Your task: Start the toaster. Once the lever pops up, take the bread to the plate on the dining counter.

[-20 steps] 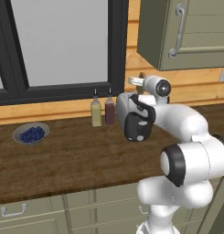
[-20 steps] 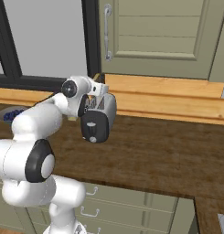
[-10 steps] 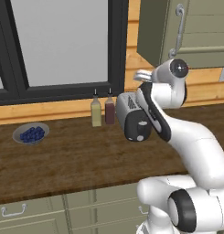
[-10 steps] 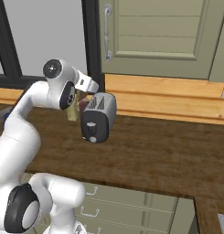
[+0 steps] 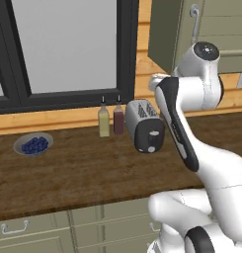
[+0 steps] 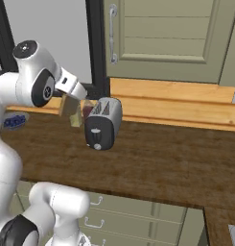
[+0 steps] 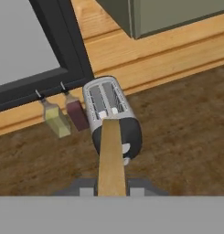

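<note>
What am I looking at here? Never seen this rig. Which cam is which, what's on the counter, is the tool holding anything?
It is a rendered kitchen with a white robot arm on a driving base. Two cameras sit on the base behind the arm, one left and one right, both looking forward over a dark wooden counter. The third camera sits on the hand and looks along the tool.

On the counter stand a silver toaster with a black end panel, two small bottles beside it, and a grey bowl of blueberries further left.

In the hand view, the tool is shut on a slice of bread, seen edge-on and raised above the toaster.
</note>
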Motion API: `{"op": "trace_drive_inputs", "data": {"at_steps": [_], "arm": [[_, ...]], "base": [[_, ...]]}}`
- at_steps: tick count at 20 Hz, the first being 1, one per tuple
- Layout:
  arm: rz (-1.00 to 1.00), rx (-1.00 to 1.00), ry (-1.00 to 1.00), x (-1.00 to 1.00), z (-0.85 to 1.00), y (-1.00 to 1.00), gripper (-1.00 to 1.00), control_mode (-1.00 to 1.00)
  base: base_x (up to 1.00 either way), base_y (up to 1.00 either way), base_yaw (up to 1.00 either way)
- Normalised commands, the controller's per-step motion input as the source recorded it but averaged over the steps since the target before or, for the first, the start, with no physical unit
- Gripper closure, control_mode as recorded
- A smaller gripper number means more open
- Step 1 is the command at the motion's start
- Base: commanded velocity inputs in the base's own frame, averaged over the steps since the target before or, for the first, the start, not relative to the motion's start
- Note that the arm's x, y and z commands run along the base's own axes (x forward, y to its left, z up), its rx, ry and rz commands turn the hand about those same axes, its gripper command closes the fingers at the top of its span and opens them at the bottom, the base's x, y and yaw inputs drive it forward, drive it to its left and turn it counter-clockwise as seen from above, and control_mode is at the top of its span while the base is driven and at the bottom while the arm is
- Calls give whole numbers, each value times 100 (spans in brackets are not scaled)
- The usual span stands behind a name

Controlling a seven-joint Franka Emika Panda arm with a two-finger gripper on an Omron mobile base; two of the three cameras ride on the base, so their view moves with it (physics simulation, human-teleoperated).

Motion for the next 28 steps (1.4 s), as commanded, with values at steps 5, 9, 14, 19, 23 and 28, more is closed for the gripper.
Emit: {"op": "trace_drive_inputs", "data": {"at_steps": [5,9,14,19,23,28], "arm": [[0,-2,-8,-97,-6,0,100,-100],[0,0,-2,-54,-4,0,100,-100],[0,0,0,-10,0,0,100,100],[0,0,0,0,0,0,100,100],[0,0,0,0,0,0,100,100],[0,0,0,0,0,0,100,100]], "base": [[0,0,0],[0,0,0],[-59,29,23],[-21,49,95],[-8,66,92],[0,79,85]]}}
